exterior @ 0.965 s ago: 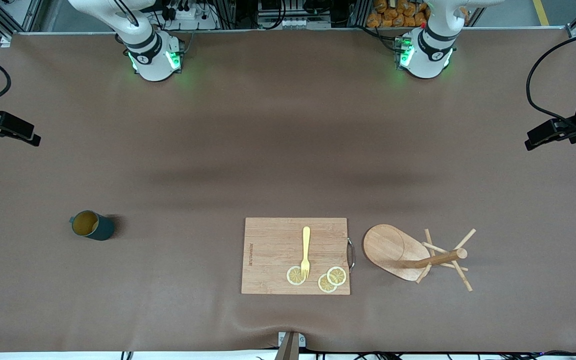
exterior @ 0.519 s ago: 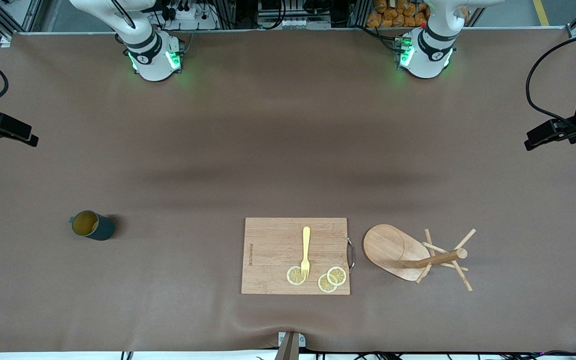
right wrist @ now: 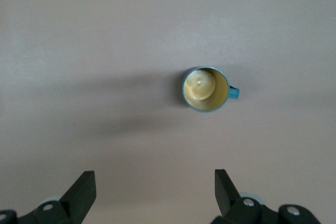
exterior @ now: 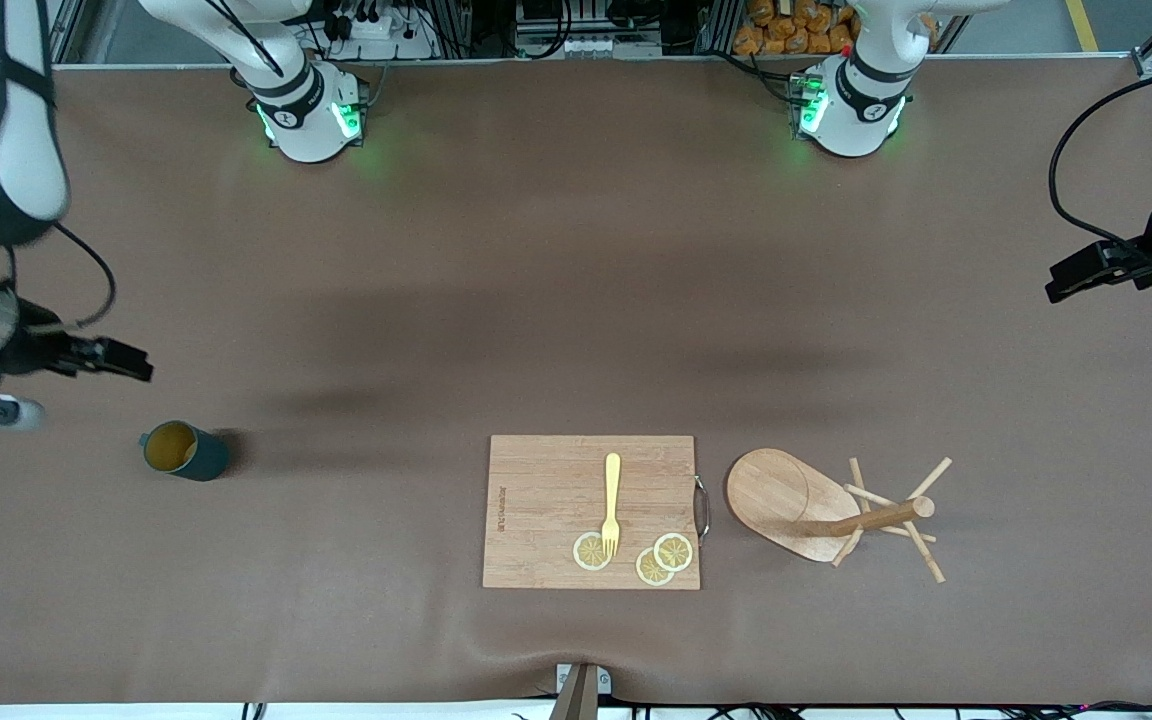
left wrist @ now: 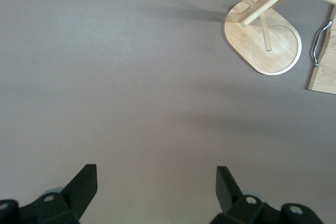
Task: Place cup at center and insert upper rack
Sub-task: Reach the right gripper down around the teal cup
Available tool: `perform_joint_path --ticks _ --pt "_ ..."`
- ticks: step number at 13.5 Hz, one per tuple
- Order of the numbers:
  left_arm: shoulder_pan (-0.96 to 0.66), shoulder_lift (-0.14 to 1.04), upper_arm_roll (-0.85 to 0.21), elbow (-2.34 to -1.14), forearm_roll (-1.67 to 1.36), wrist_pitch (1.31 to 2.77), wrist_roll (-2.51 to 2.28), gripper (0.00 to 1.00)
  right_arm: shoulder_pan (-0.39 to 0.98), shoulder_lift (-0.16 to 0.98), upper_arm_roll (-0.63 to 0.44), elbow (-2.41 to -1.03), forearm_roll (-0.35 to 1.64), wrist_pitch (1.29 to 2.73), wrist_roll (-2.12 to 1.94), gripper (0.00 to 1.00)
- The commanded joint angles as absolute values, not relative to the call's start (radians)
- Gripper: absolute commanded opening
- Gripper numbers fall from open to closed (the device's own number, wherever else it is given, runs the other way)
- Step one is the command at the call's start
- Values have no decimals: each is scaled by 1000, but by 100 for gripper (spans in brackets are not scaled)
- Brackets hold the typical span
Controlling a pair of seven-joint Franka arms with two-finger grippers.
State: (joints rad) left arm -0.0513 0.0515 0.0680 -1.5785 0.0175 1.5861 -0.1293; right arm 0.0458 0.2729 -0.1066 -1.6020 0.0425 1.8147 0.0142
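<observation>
Right end effector [right wrist: 152,192] is up in the air over bare worktop [exterior: 556,300] at the right arm's end, not far from the cup [exterior: 184,451], fingers spread wide with nothing between them. Its wrist view looks straight down into the cup's tan-yellow inside, so the cup is standing upright on the worktop, well apart from everything else and untouched.

Left end effector [left wrist: 155,192] hangs over the worktop out at the left arm's end, fingers spread wide too and empty.

Using the cutting board [exterior: 546,480] as the landmark: it lies flat near the front camera's edge of the worktop. A yellow fork [exterior: 611,504] lies on it, tines resting on one of three lemon slices [exterior: 673,551]. The upper rack [exterior: 836,510] stands just beside the board's metal handle [exterior: 702,508], toward the left arm's end, its post upright on the oval base. The cup is far off toward the right arm's end, at about the same depth as the board's upper edge.
</observation>
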Motion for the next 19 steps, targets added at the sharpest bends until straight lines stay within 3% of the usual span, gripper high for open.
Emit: perform_joint_path --ticks 1,5,10,19 --pt "-40 60 63 -1572 37 1589 -101 100 37 365 -97 -1594 37 1893 9 100" --pt "-35 84 64 -1568 21 1594 -91 100 25 455 -98 -1679 35 2087 -50 100" --pt "-11 77 69 -1549 18 1582 -95 100 18 541 -98 -1686 32 2206 -98 100" --pt "2 68 72 -1548 -5 1575 -204 100 -1 592 -98 -1687 34 2223 -123 100"
